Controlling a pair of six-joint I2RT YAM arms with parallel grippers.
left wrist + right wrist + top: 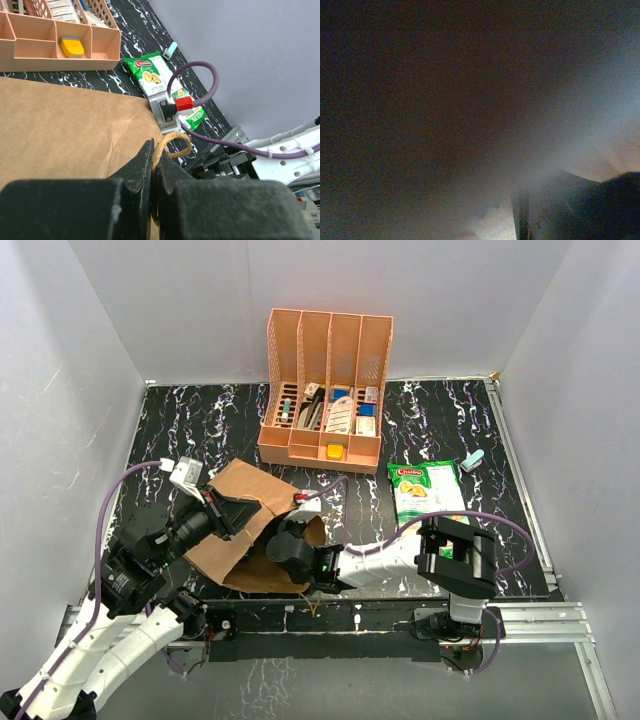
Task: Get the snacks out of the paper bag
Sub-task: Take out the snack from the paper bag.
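One brown paper bag (pixel 240 502) lies on the desk (pixel 190 420) at the lower left of the top view. The left gripper (pixel 152 156) is clenched on its cord handle (pixel 174 141). The right gripper (pixel 288 537) is poked into the bag's mouth, and it is part open. A green snack packet (pixel 428 490) lies right of the bag, apart from it. An orange rack (pixel 322 360) stands behind, upper middle.

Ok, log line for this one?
left gripper: shut on paper bag handle | right gripper: inside bag, part open | out: one green packet
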